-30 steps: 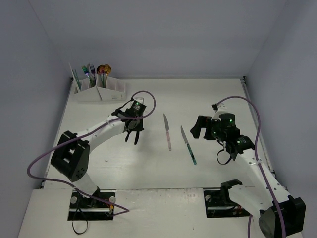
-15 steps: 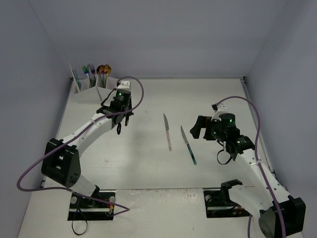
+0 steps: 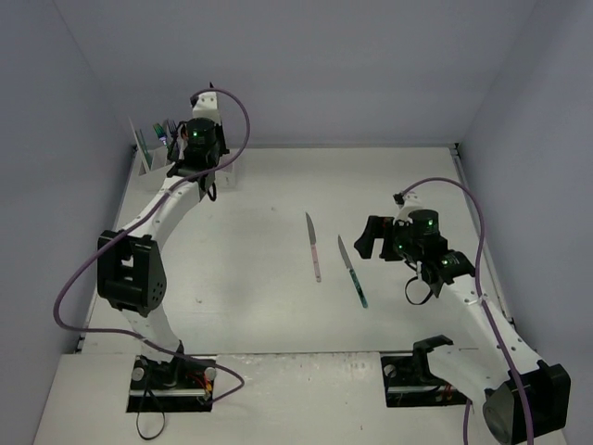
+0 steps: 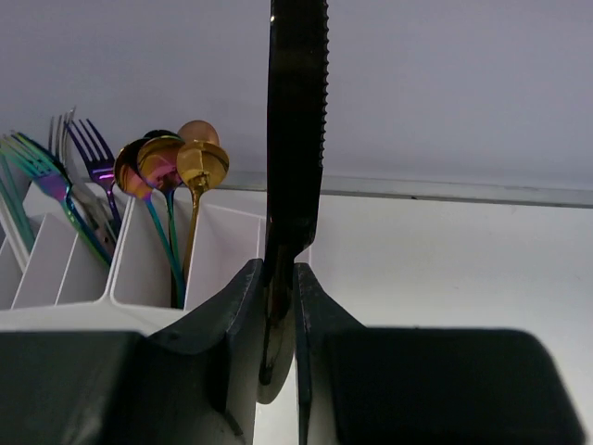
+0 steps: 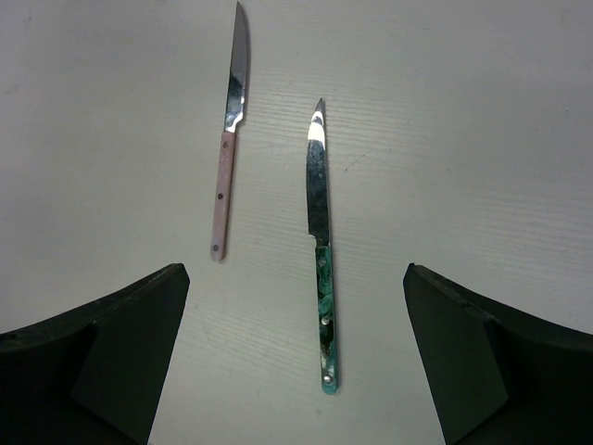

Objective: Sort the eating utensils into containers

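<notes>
Now the left pincer (image 4: 276, 278), clamped on a black serrated knife (image 4: 296, 139), has swung from mid-table to the white rack (image 4: 222, 250) just below-left of it, so a drop looks near; the right pincer (image 5: 295, 278) gapes empty above the teal-handled knife (image 5: 322, 306).

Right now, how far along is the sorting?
Done: forks and spoons stand in the rack. In hand: the left gripper is shut on a black knife, held upright next to the rack, not yet in it. Left: a pink knife and a teal knife lie on the table in front of the open right gripper.
</notes>
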